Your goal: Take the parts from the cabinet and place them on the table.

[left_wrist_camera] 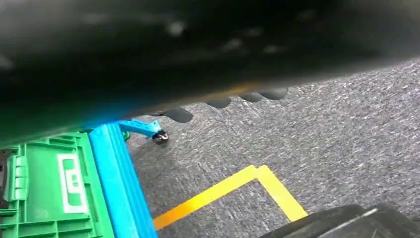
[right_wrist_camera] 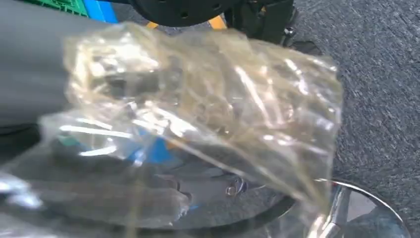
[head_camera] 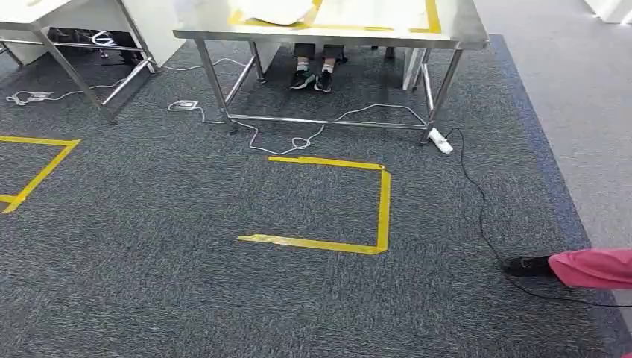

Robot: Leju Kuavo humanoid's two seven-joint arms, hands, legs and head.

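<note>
Fingers of the right hand are hidden behind a crumpled clear plastic bag that covers most of the right wrist view; the bag lies against the grey hand and seems to be held by it, though the grasp itself cannot be made out. What the bag contains is too blurred to name, and no writing on it can be read. Beyond it lies dark speckled carpet. The left hand's state cannot be told, since a dark blurred shape fills the upper left wrist view. Beneath that, a green plastic crate bearing a white, unreadable mark sits on a blue wheeled dolly, beside yellow floor tape. In the head view, a steel table edged with yellow tape stands ahead across the carpet, a person's feet under it, white cables trailing below. A pink trouser leg enters at right.
</note>
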